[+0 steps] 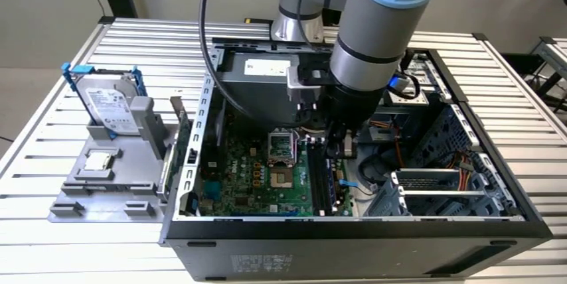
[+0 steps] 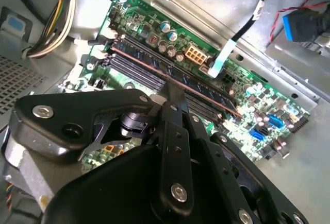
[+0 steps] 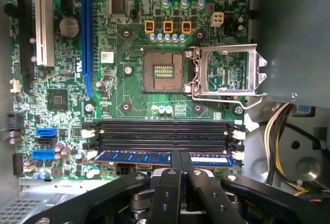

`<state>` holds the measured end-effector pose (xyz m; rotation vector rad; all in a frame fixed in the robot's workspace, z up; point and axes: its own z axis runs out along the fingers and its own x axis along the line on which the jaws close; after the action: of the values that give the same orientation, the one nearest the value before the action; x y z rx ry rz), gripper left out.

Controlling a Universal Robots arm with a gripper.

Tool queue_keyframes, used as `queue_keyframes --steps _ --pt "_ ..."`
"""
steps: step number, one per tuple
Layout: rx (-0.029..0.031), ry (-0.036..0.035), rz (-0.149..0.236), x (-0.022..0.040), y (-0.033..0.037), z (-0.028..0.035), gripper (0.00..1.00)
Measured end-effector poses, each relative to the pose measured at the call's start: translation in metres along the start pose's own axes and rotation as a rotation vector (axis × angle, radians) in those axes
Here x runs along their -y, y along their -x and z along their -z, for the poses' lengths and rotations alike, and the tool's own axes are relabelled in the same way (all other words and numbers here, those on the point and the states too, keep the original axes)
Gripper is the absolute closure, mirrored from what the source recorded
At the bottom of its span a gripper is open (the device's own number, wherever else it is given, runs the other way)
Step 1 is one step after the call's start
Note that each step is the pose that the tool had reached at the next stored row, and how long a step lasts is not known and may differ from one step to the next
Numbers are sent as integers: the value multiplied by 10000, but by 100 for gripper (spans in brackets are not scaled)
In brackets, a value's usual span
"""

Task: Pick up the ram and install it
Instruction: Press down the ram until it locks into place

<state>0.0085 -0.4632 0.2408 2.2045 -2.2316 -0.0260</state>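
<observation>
From the exterior view I see my arm reaching down into an open computer case (image 1: pixel 354 231) on a slatted metal table (image 1: pixel 53 244), with the pincer (image 1: pixel 339 146) low over the green circuit board (image 1: pixel 257 178). Outside the case, toward that view's left table edge, a grey holder (image 1: pixel 106 191) carries a silver hard drive (image 1: pixel 111 101) in a blue frame and a small square chip (image 1: pixel 99 160).

The first wrist view looks straight down on the board and adds the open processor socket (image 3: pixel 164 73) and a row of long black memory slots (image 3: pixel 162 131). The ram (image 3: pixel 139 157) stands on edge in the slot at the board's edge. It looks like a long blue strip with dark chips.

The pincer's two black fingers (image 3: pixel 170 180) are clenched together, their tips touching the ram's top edge near its middle, not grasping it.

In the second wrist view the ram (image 2: pixel 201 87) shows as a thin reddish-brown line running slantwise across the slots, with the fingertips (image 2: pixel 176 96) on it.
</observation>
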Motion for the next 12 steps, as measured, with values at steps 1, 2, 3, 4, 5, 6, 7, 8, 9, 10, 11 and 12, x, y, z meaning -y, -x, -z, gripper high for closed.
queue_keyframes --steps 1,2,3,4,5,6,7,8,9,10,11,12 --pt "1 0 0 0 0 -19 100" --pt "1 0 0 1 0 -36 100" --pt "2 0 0 1 0 -55 100" --pt "0 1 0 1 -1 -73 100" --pt "1 0 0 2 -1 -87 100" --pt "1 0 -1 2 -1 -96 100" --pt "-2 1 -1 3 -1 -105 100" --pt "-6 2 -1 3 -2 -111 100" --pt "-6 2 0 3 -2 -112 100" --pt "-6 2 0 3 -2 -113 100" --pt "-3 1 0 4 -1 -115 100" --pt "-1 1 1 8 -1 -116 100"
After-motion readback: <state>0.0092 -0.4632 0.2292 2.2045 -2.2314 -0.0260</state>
